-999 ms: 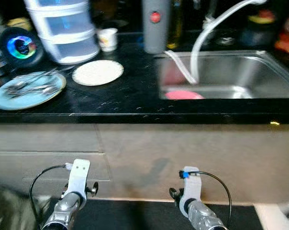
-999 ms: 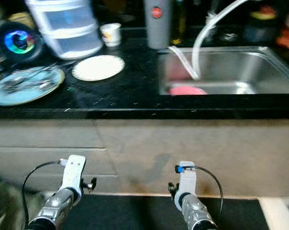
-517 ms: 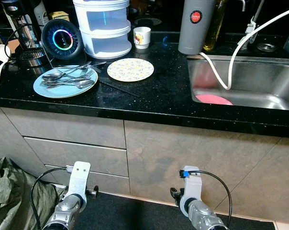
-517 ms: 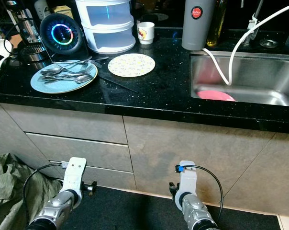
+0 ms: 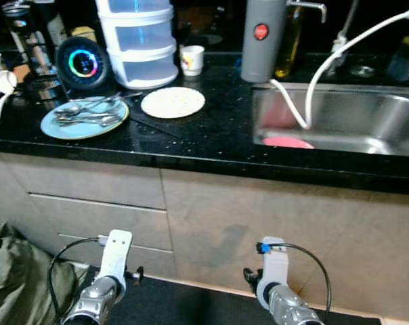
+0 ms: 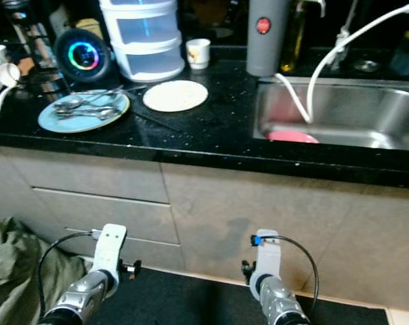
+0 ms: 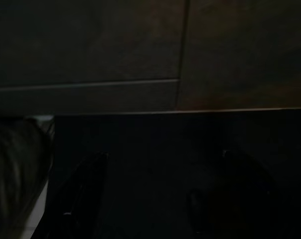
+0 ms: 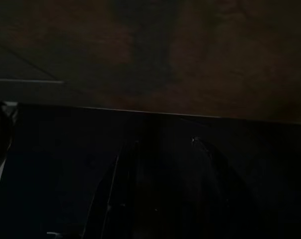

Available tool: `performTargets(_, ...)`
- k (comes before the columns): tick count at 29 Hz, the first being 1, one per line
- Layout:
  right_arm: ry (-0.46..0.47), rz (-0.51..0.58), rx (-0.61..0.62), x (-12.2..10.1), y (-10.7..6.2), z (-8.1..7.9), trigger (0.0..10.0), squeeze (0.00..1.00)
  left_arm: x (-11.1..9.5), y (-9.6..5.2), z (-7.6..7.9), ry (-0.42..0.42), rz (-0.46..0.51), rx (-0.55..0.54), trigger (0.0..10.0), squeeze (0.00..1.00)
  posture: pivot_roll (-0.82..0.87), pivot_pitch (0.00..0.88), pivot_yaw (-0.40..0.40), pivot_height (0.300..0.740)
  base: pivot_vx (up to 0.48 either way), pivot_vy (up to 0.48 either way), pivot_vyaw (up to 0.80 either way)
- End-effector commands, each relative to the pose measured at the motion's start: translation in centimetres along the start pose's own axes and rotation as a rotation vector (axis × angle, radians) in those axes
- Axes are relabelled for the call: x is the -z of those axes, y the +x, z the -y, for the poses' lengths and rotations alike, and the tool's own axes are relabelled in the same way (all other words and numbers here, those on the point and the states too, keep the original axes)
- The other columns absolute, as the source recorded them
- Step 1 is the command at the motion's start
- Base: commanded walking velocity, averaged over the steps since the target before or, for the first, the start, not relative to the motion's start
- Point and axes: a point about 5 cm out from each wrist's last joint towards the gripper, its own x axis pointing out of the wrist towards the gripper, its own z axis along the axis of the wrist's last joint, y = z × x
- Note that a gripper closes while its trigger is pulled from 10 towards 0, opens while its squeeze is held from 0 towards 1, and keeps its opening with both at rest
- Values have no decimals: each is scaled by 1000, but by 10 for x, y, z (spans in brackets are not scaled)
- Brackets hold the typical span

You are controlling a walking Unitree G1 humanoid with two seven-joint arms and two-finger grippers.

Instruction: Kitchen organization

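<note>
Hanging low before the grey cabinet fronts, both my arms are idle, well below the black speckled stone countertop. My left gripper points at a dark floor mat beside the cabinet base; its two black fingers stand wide apart, holding nothing and touching nothing. My right gripper hangs the same way over the same mat; in its dim wrist picture the fingers show as dark shapes set closer together, with nothing between them, but I cannot tell for sure whether they are parted or closed.

Up on the countertop, towards my left, lies a light blue round plate with a heap of metal spoons and forks on it. Just beside it, nearer the sink, is a cream patterned round plate. Behind these two stand a white plastic three-tier drawer box, a small white cup and a round black speaker with a glowing coloured ring. A tall grey thermos flask with a red dot stands at the back corner of the stainless steel sink. A white hose curves down into the basin, where a pink dish lies on the bottom. A crumpled green-grey bag sits on the floor at my left.
</note>
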Motion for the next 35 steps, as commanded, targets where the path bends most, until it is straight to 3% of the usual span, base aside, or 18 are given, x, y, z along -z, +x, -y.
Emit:
performTargets(1,2,-33,1,9,-1,-2,10000,0,6,-1,-5,-1,-31,-8,10000,0,48,159,60,740,0,0,0)
performTargets(7,1,-33,3,9,-1,-2,10000,0,6,-1,-5,2,-36,0,10000,0,48,158,59,740,0,0,0)
performTargets(11,-1,-33,6,8,-1,-1,10000,0,7,-1,-4,15,-55,17,10000,0,47,159,58,740,0,-443,0)
performTargets(29,-25,-41,52,11,-3,5,10000,0,14,-2,3,-10,-56,17,10000,0,21,150,55,740,0,0,0)
performTargets(35,6,-41,88,10,-3,10,10000,0,14,-1,9,0,-43,29,10000,0,5,144,54,740,0,0,-216)
